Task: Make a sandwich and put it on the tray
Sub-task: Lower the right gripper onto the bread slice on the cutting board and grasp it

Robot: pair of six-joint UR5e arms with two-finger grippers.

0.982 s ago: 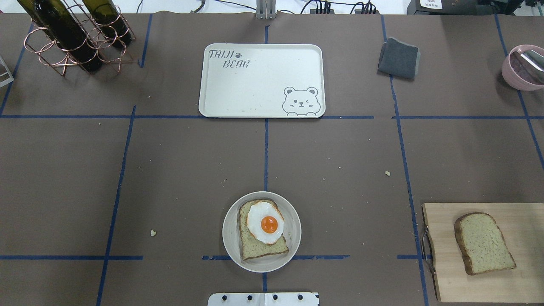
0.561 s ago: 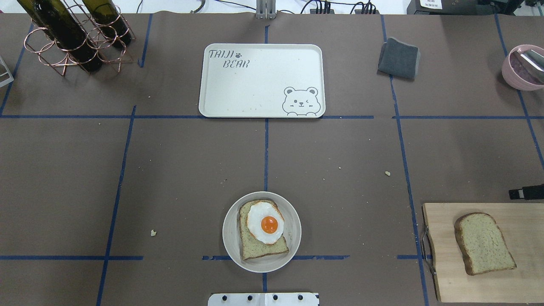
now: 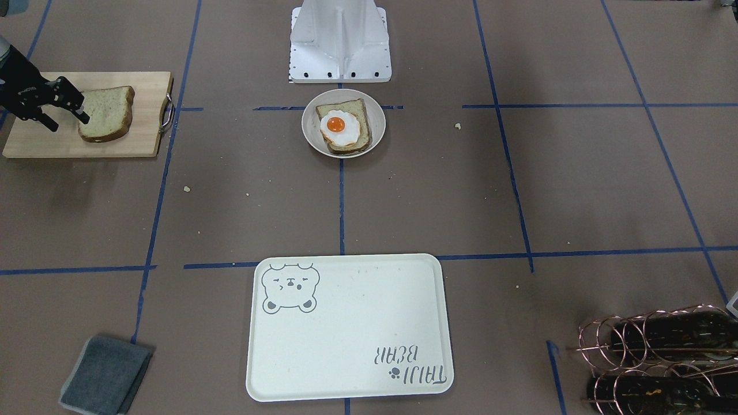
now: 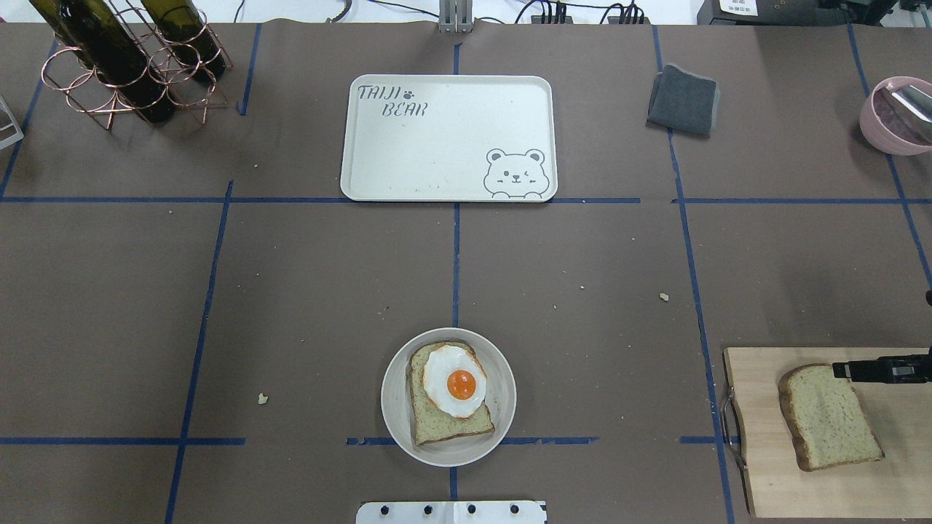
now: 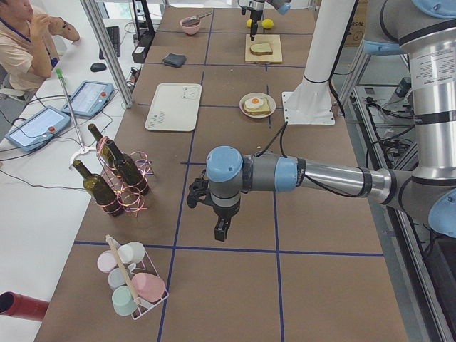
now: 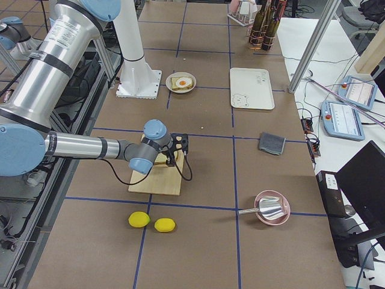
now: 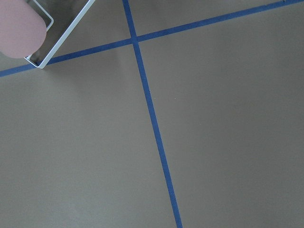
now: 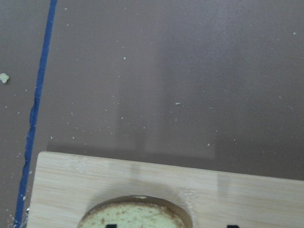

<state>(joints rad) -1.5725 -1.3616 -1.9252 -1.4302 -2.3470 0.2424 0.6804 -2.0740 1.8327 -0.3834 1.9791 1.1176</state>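
One bread slice (image 4: 445,428) with a white fried egg (image 4: 455,380) on top lies on a round white plate (image 4: 394,416) near the robot's base; the egg also shows in the front view (image 3: 340,128). A second bread slice (image 4: 826,422) lies on the wooden cutting board (image 4: 764,473) at the right. My right gripper (image 4: 841,370) is open, its fingers either side of this slice's right edge. The cream tray (image 4: 437,138) with the bear drawing holds nothing. My left gripper (image 5: 221,231) hangs over bare table far to the left; I cannot tell whether it is open.
A grey cloth (image 4: 683,98) and a pink bowl (image 4: 892,116) lie at the far right. A copper rack with wine bottles (image 4: 131,65) stands at the far left. Two lemons (image 6: 150,221) lie beyond the board. A rack of cups (image 5: 132,285) stands past the left arm.
My right gripper has come in from the right edge and moved toward the robot, from beyond the cutting board to over the bread slice's right edge. Nothing else moved.
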